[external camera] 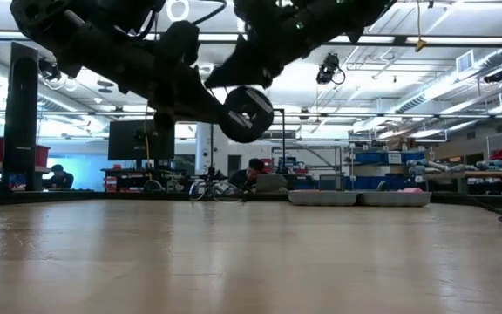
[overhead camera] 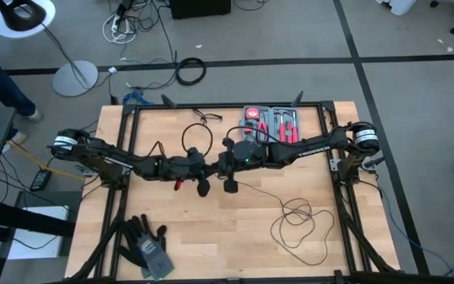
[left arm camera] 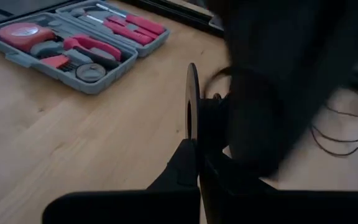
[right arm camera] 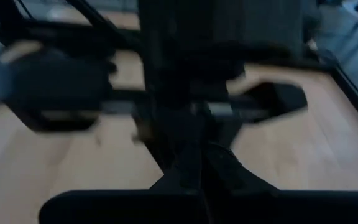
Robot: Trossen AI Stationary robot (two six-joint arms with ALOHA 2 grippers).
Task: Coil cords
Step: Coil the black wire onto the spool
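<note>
With both my left gripper (overhead camera: 202, 188) and right gripper (overhead camera: 229, 184) closed around the black disc at mid-table, I'd open the right one and leave the disc with the left.

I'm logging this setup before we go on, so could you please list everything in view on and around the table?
cord: one, thin black, loose loops on the table's right front, a strand running up toward the grippers
puck: one, black disc seen edge-on, at the left gripper's fingertips
tool kit: one, grey case with red tools, open at the table's far edge
eyeglasses: one pair, black-framed, far side near the middle
gloves: a pair, dark grey, left front corner
cable ring: one, black, on the floor beyond the table
lamp base: one, white, on the floor at far left
left gripper: shut, mid-table
right gripper: shut, mid-table beside the left one
</note>
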